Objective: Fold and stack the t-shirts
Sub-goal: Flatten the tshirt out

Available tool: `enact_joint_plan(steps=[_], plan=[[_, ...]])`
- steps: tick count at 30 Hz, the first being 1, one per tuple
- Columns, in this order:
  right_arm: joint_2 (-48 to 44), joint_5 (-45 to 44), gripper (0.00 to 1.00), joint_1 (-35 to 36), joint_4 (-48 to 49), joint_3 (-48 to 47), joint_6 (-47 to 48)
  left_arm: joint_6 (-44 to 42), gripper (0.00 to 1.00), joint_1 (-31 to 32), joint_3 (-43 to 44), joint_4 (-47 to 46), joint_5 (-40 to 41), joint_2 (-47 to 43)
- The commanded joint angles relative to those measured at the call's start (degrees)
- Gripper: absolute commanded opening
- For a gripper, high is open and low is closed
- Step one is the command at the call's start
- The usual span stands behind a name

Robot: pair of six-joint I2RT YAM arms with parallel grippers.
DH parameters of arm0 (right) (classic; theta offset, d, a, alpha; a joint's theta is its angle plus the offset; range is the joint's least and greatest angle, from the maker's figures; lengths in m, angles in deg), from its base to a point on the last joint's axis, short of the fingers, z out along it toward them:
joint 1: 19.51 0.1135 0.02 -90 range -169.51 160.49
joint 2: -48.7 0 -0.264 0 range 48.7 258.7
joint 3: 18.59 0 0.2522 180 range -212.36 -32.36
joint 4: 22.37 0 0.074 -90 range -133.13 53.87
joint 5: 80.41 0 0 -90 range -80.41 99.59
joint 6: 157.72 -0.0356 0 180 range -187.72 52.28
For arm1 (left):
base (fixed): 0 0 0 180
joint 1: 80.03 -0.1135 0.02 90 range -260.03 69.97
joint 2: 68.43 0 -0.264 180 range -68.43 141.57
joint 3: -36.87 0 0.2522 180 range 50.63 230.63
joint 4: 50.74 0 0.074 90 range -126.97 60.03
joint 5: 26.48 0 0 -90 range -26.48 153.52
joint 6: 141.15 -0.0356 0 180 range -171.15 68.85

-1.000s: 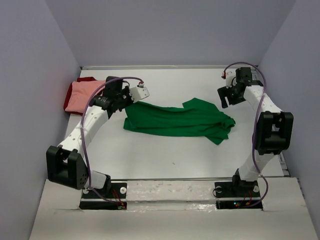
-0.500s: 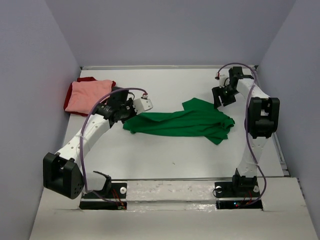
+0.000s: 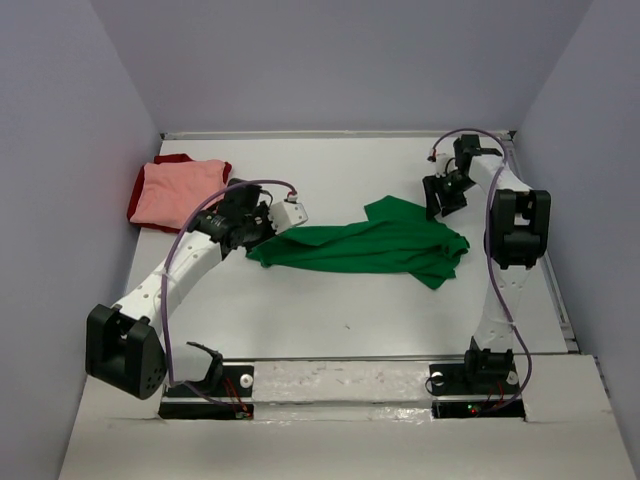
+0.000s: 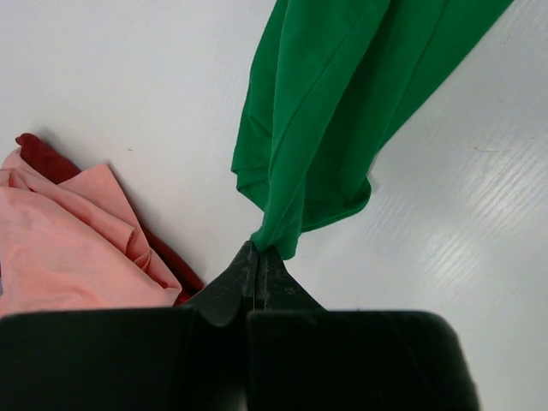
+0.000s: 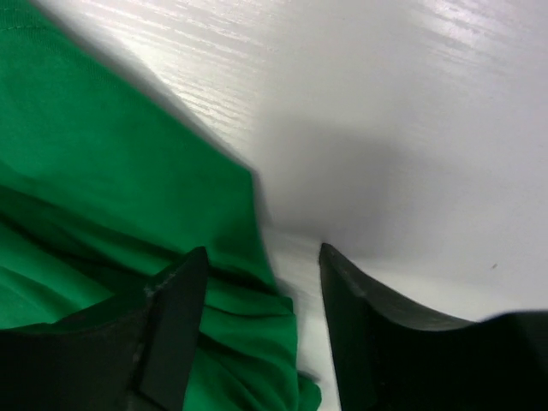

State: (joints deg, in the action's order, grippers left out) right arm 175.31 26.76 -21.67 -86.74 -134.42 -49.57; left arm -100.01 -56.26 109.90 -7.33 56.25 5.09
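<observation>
The green t-shirt (image 3: 370, 245) lies rumpled across the middle of the white counter (image 3: 330, 310) in the top view, stretched in a long band from left to right. The left arm (image 3: 185, 260) reaches in from the lower left, and the left jaws are pressed together on a pinch of cloth at the shirt's left end. In the left wrist view the green t-shirt (image 4: 325, 111) runs up from that pinch towards the upper right of the frame.

At the upper left of the top view the pink t-shirt (image 3: 175, 190) lies on the dark red t-shirt (image 3: 175, 159), which shows only along its far and left edges. This pile sits near the left jaws but apart from the green cloth.

The right arm (image 3: 500, 250) bends over the shirt's upper right part. The right jaws stand apart in the right wrist view, one finger (image 5: 175, 325) over the green t-shirt (image 5: 103, 171) and the other over bare counter (image 5: 385, 103), holding nothing
</observation>
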Motion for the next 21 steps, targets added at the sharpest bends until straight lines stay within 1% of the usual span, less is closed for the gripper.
enact_joint_plan(steps=[1, 3, 5, 6, 10, 12, 14, 15, 21], plan=[[1.63, 1.64, 0.56, 0.22, -2.04, -2.27, -0.22, 1.05, 0.00, 0.40, -1.08, 0.06, 0.59, -2.41], [1.71, 1.81, 0.49, 0.22, -2.12, -1.74, -0.05, 1.14, 0.00, 0.31, -1.26, 0.15, 0.67, -2.59], [1.54, 2.43, 0.45, 0.22, -2.39, -1.30, 0.13, 1.05, 0.00, 0.40, -1.34, 0.06, 0.50, -2.76], [1.54, 2.69, 0.40, 0.22, -2.82, -1.12, 0.22, 1.05, 0.00, 0.40, -1.35, 0.15, 0.50, -2.85], [0.67, 4.97, 0.33, 0.75, -4.50, -0.60, 1.01, 1.14, 0.00, 0.40, -1.26, 0.50, 0.24, -3.11], [-0.13, 5.68, 0.24, 0.75, -4.50, 0.54, 1.44, 1.14, 0.00, 0.40, -1.43, 0.50, 0.15, -3.38], [-1.45, 6.38, 0.12, 0.75, -4.67, 0.90, 1.62, 1.31, 0.00, 0.40, -1.52, 0.50, 0.24, -3.64], [-1.62, 6.39, 0.00, 0.75, -4.76, 0.90, 1.62, 1.31, 0.00, 0.40, -1.61, 0.50, 0.06, -3.73], [-2.86, 6.47, 0.00, 0.75, -6.69, -2.87, 1.89, 1.66, 0.00, 0.40, -1.69, 0.59, -0.20, -4.52]])
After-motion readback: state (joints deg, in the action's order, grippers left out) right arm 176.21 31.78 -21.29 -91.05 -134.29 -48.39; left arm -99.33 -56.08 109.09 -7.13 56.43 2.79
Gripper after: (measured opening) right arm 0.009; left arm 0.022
